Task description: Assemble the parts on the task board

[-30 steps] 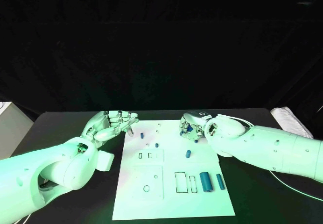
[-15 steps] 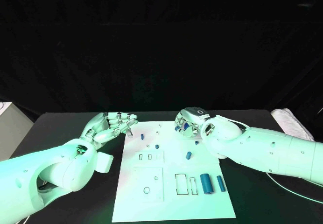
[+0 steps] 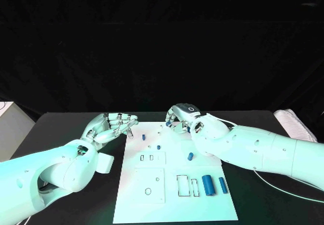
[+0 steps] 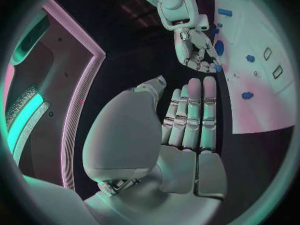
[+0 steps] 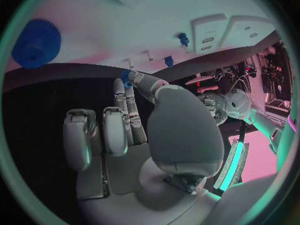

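Observation:
The white task board (image 3: 172,197) lies in the middle of the black table. My right hand (image 3: 181,118) hovers over the board's far edge and pinches a small blue part (image 5: 126,77) between thumb and fingertip; the left wrist view shows the same hand (image 4: 192,47) and the part (image 4: 217,67). A blue ribbed gear (image 5: 36,42) lies on the board close to it. Small blue pegs (image 3: 143,137), (image 3: 158,146), (image 3: 190,155) stand on the board. Two blue cylinders (image 3: 207,185), (image 3: 222,184) lie near its right edge. My left hand (image 3: 114,125) hangs by the board's far left corner, fingers extended, holding nothing.
A small white block (image 3: 105,162) is part of my left forearm, left of the board. A white cloth (image 3: 290,119) lies at the table's right edge. A pale box (image 3: 8,124) stands off the table's left side. Rectangular slots (image 3: 186,183) and holes mark the board.
My right hand has moved left and toward the board's far edge, carrying the small blue part. The left hand has stayed where it was.

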`<state>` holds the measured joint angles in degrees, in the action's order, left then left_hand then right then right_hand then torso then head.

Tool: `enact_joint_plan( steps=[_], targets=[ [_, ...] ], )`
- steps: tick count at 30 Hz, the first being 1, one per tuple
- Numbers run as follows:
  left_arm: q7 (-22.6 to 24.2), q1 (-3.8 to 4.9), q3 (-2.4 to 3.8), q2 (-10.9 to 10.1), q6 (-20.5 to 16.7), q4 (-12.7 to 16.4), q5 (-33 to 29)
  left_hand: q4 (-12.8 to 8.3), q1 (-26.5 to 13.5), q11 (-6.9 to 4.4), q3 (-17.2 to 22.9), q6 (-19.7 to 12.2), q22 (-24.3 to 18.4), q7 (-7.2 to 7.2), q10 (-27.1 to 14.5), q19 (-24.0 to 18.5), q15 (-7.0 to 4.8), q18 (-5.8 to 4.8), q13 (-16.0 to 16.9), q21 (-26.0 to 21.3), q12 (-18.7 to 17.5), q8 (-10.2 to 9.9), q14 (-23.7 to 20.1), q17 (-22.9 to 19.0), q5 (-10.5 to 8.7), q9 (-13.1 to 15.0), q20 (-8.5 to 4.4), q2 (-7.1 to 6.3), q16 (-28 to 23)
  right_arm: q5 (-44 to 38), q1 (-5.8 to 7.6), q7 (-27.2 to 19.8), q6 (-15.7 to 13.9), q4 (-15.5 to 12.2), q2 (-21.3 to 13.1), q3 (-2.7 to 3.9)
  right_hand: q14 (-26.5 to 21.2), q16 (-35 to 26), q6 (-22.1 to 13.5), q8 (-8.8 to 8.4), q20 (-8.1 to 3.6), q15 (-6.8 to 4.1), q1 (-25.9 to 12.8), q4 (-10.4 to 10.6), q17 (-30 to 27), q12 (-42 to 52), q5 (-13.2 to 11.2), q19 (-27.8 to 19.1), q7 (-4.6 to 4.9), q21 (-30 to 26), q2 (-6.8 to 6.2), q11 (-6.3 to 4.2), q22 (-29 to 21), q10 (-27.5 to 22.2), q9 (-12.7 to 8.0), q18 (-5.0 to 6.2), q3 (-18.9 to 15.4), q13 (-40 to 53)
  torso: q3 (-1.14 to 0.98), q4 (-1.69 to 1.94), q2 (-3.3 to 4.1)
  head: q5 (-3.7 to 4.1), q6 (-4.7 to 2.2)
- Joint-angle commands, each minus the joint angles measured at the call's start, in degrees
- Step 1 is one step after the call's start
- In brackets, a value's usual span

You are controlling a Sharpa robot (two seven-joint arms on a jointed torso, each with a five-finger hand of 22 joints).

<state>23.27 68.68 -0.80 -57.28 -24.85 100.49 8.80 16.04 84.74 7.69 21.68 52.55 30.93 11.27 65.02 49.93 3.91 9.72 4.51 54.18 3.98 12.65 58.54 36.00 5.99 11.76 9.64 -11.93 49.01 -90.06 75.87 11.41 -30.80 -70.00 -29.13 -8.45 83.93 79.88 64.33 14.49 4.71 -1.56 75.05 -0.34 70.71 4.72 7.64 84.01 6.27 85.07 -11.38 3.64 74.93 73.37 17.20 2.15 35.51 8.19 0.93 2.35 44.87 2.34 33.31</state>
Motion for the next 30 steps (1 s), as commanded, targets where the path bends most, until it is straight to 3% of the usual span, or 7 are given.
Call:
enact_joint_plan(
  steps=[1, 11, 23, 30],
  targets=[
    [0.14, 0.11, 0.05, 0.33, 0.79, 0.00, -0.45, 0.10, -0.46, -0.01, 0.37, 0.05, 0.10, 0.01, 0.19, -0.35, -0.02, 0.73, 0.05, 0.23, 0.27, 0.18, -0.41, 0.06, -0.27, 0.09, 0.02, 0.13, 0.36, -0.28, -0.08, 0.13, -0.76, 1.12, 0.90, 0.04, 2.54, 0.30, -0.10, 0.21, -0.57, -0.24, 0.37, -0.51, 0.07, -0.01, 0.30, 3.13, 0.15, 0.37, 0.69, -1.05, 8.13, 1.29, 1.43, -0.65, 0.01, 0.35, 0.00, 0.08, 0.07, 0.05, 0.12],
    [0.04, 0.11, 0.05, 0.62, 0.89, -0.23, -0.47, 0.10, -0.46, -0.01, 0.37, 0.05, 0.10, 0.01, 0.19, -0.35, -0.02, 0.73, 0.05, 0.23, 0.27, 0.18, -0.41, 0.06, -0.27, 0.09, 0.02, 0.13, 0.36, 0.13, -0.15, 0.15, 0.02, 3.40, 2.76, 0.05, 2.54, 0.31, -0.21, 0.20, -0.56, -0.21, 0.32, -0.53, 0.07, -0.08, 0.29, 3.20, 0.20, 0.49, 0.67, -1.01, 8.32, 1.25, 1.49, -0.68, 0.03, 0.38, 0.16, 0.20, 0.32, 0.00, 0.19],
    [-0.01, 0.13, 0.05, 0.68, 0.92, -0.18, -0.47, 0.10, -0.46, -0.01, 0.37, 0.05, 0.10, 0.01, 0.19, -0.35, -0.02, 0.73, 0.05, 0.23, 0.27, 0.18, -0.41, 0.06, -0.27, 0.09, 0.02, 0.13, 0.36, 0.63, -0.29, -0.09, 1.66, 5.05, 4.32, 0.02, 2.54, 0.33, -0.41, 0.19, -0.52, -0.15, 0.11, -0.50, 0.05, -0.21, 0.27, 3.17, 0.27, 0.49, 0.62, -0.93, 8.31, 1.18, 1.63, -0.68, 0.03, 0.45, 0.21, 0.37, 0.45, 0.02, 0.40],
    [-0.03, 0.20, 0.05, 0.65, 0.94, -0.07, -0.48, 0.10, -0.46, -0.01, 0.37, 0.05, 0.10, 0.01, 0.19, -0.35, -0.02, 0.73, 0.05, 0.23, 0.27, 0.18, -0.41, 0.06, -0.27, 0.09, 0.02, 0.13, 0.36, 0.80, -0.43, -0.18, 2.49, 5.98, 5.03, 0.00, 2.54, 0.32, -0.49, 0.18, -0.50, -0.12, 0.01, -0.47, 0.01, -0.27, 0.27, 3.16, 0.28, 0.49, 0.61, -0.90, 8.32, 1.14, 1.69, -0.68, 0.03, 0.48, 0.24, 0.30, 0.47, -0.17, 0.49]
  ],
)
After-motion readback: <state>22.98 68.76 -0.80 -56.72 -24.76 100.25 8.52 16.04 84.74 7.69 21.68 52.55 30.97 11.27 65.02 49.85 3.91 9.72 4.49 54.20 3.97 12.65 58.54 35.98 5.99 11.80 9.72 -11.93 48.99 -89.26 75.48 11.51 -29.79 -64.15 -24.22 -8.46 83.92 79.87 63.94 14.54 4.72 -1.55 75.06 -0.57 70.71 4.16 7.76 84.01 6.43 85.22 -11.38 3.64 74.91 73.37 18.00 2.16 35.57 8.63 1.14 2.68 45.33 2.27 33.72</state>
